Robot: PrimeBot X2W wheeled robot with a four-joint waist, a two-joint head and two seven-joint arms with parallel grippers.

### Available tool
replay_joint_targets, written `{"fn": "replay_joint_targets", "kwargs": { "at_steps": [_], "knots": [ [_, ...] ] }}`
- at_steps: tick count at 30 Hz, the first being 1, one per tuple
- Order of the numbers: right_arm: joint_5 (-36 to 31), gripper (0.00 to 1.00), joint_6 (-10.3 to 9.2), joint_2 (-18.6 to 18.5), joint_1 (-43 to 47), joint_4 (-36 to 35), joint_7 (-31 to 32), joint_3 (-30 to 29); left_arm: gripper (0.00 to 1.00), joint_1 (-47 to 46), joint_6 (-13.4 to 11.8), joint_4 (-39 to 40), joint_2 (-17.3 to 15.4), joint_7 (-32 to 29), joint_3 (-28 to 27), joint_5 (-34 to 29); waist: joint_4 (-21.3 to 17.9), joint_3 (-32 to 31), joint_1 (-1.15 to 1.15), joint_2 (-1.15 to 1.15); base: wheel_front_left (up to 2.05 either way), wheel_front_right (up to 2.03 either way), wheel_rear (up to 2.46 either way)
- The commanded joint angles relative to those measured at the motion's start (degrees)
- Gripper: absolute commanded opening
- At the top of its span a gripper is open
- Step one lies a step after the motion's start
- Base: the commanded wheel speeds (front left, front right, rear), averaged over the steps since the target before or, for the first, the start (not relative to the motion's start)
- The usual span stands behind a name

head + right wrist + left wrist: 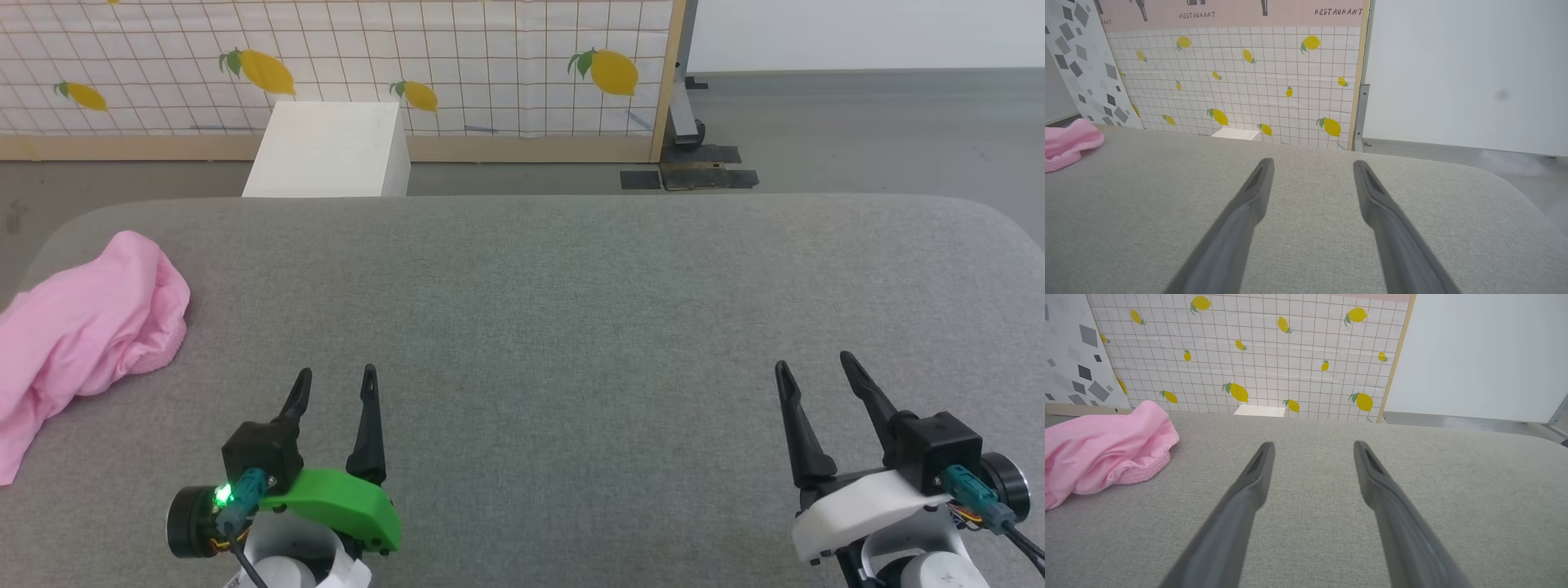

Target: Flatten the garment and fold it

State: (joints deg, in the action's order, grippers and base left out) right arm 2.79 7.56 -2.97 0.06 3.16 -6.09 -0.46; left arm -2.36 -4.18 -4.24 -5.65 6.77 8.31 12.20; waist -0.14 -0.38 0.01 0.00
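You had the garment [86, 327] lying in a crumpled pink heap at the far left edge of the grey worktop [571, 327], part of it running out of the head view. Its thin cloth was creased and piled on itself, and the gathered waistband [1147, 471] peeked out along the side facing the middle. Nothing was flattened yet, so by the look of it you were at the very start, before any grasp. Your left gripper [336, 371] hovered over bare worktop near the heap but apart from it, its fingers [367, 416] spread and empty. Your right gripper [814, 360] sat well away on the other side, its fingers apart and holding nothing. The next move probably called for reaching left to the heap, pinching an edge near the waistband, and dragging the cloth toward the centre, where both arms could spread it.
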Motion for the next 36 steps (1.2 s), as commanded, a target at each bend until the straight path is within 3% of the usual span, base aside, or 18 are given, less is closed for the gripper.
{"fn": "replay_joint_targets", "kwargs": {
  "at_steps": [1,10,14,36],
  "knots": [
    [0.56,1.0,-0.04,0.06,-0.8,0.31,-0.67,-0.14,1.0,-0.6,-0.55,-0.17,-0.63,0.7,0.34,0.68,-0.01,-0.03,-0.01,0.0,0.0,0.0,0.0],
    [1.41,1.0,-0.05,0.07,-0.77,0.94,-1.43,-0.39,1.0,-0.78,-1.42,-0.48,-1.12,1.59,1.28,2.2,0.4,-0.18,-0.01,0.0,0.0,0.0,0.0],
    [2.1,1.0,-0.05,0.07,-0.32,1.42,-1.68,-0.82,1.0,-1.45,-1.84,-0.57,-1.26,2.1,1.81,2.68,2.54,-0.08,-0.01,0.0,0.0,0.0,0.0],
    [1.42,1.0,-0.07,0.09,-0.11,2.13,-3.24,-0.47,1.0,0.07,-5.62,-0.14,-4.15,4.66,1.41,7.11,30.87,-0.01,-0.01,0.0,0.0,0.0,0.0]
  ]
}}
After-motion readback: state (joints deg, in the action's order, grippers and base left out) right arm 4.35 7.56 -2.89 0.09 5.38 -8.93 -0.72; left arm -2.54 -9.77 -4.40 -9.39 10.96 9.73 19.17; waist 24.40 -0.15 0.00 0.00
